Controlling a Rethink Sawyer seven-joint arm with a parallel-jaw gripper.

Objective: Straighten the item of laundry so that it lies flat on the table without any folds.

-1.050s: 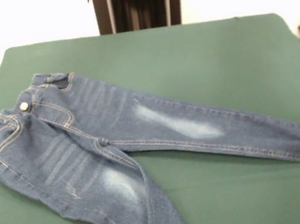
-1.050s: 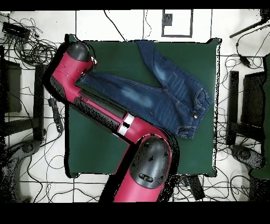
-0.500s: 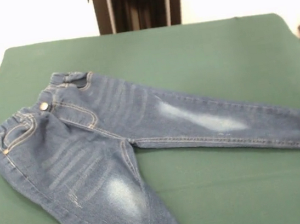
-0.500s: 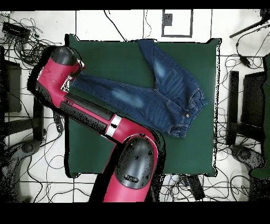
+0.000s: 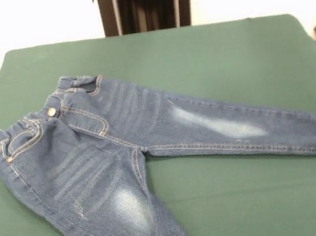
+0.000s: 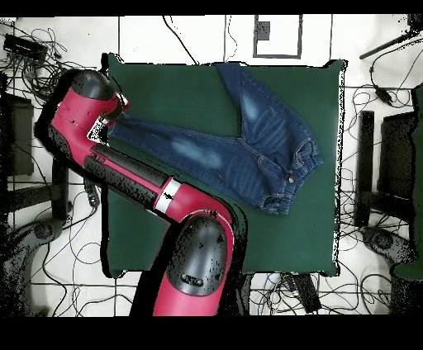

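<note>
The item of laundry (image 5: pixel 122 152) is a small pair of blue jeans lying front up on the green table (image 5: pixel 208 53). Its waistband with a brass button (image 5: pixel 51 111) is at the left. One leg runs off the right edge of the front view, the other off the bottom edge. Overhead, the jeans (image 6: pixel 248 148) are spread in a V. One leg stretches to the table's left edge, where its cuff (image 6: pixel 117 125) disappears under the red arm's end (image 6: pixel 92 89). The gripper itself is hidden beneath that arm end. The other leg reaches the table's top edge (image 6: pixel 231 70).
The red arm (image 6: pixel 157 186) crosses the lower left part of the table (image 6: pixel 281 239) in the overhead view. Cables (image 6: pixel 49 74) and black stands (image 6: pixel 388 157) surround the table on the floor.
The arm's end has moved further toward the table's left edge in the overhead view, dragging the jeans with it. In the front view the jeans slid right and the red tip left the picture.
</note>
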